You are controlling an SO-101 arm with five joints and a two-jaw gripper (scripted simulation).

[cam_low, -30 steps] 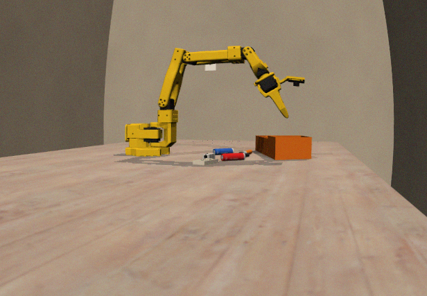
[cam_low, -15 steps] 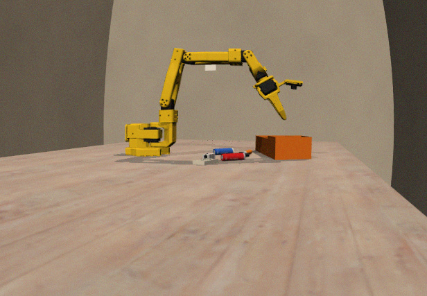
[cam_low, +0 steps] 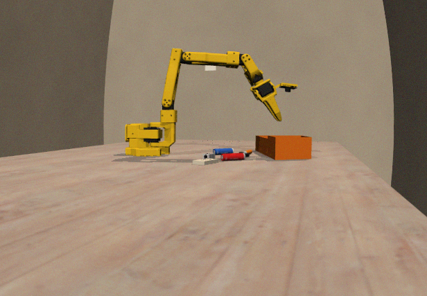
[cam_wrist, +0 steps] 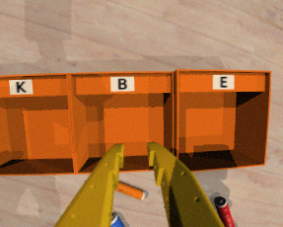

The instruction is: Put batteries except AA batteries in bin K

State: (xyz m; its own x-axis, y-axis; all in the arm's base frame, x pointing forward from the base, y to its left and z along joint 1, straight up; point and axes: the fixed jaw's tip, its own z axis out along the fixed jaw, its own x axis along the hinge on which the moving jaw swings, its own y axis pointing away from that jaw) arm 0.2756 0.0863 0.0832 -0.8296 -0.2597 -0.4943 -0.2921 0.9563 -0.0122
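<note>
One gripper (cam_wrist: 135, 153): yellow, jaws nearly closed with only a narrow gap, nothing between them; it hangs in the air above the near wall of the middle bin, tips pointing down.
Arm (cam_low: 172, 80): raised from its base, reaching out over the bins toward the table's right edge.
Bin K (cam_wrist: 32, 123): orange, first of three joined in a row, nothing visible inside.
Bin B (cam_wrist: 122, 118): middle of the row, directly ahead of the fingertips.
Bin E (cam_wrist: 222, 118): last in the row, nothing visible inside.
Orange battery (cam_wrist: 132, 190): lies on the table just outside bin B's near wall, between the two fingers in the wrist view.
Red battery (cam_low: 233, 156): on the table beside the bins, toward the base.
Blue battery (cam_low: 222, 150): just behind the red one.
Table (cam_low: 208, 225): pale wood, bins standing near its far right corner.
</note>
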